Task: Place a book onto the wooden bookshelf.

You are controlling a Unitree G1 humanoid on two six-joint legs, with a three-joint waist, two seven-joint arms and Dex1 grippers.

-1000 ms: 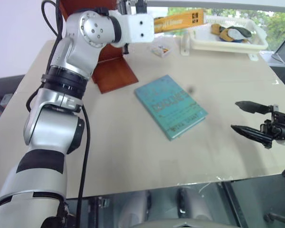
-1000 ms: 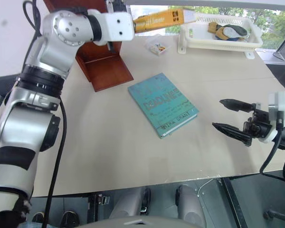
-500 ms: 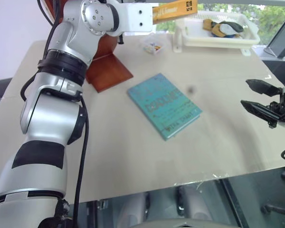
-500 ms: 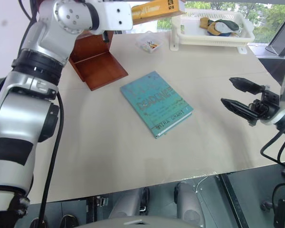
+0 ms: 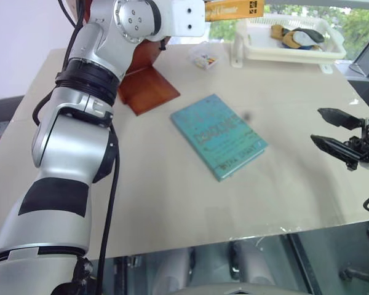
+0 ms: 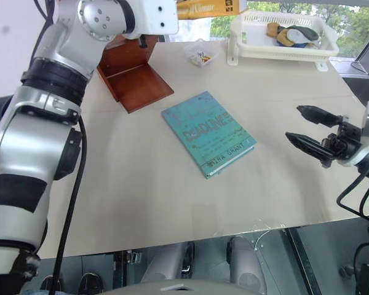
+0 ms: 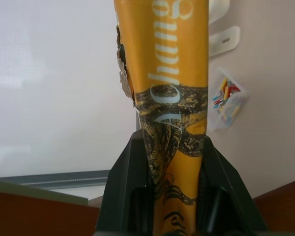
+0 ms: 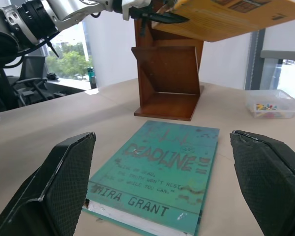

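You have the pick done and the placing still ahead. At far left stands the shelf (image 6: 134,78), its tall side panel rising out of view and its lower board lying open toward you with nothing on it. The left gripper (image 7: 176,196) is raised above and just right of that shelf, its jaws clenched on one end of the book (image 5: 234,10), which sticks out level toward the right, high over the counter (image 5: 172,178) and touching nothing else. From the right wrist view the book hangs in front of and above the shelf's boards (not yet in line with any slot, as far as I can judge).

Further right, a small clear box (image 6: 198,53) of coloured bits sits on the counter near the shelf, and the teal book (image 6: 208,132) lies flat mid-counter, untouched and no part of this job. At far right the white basket (image 6: 283,38) holds some odd items. Nearer you on the right, the right gripper (image 6: 312,134) hovers above the counter with its jaws spread and grasping nothing, well apart from everything.

What remains for you: swing the book back left toward the shelf, line it up with a board, set it down and release. I would judge the task near halfway.
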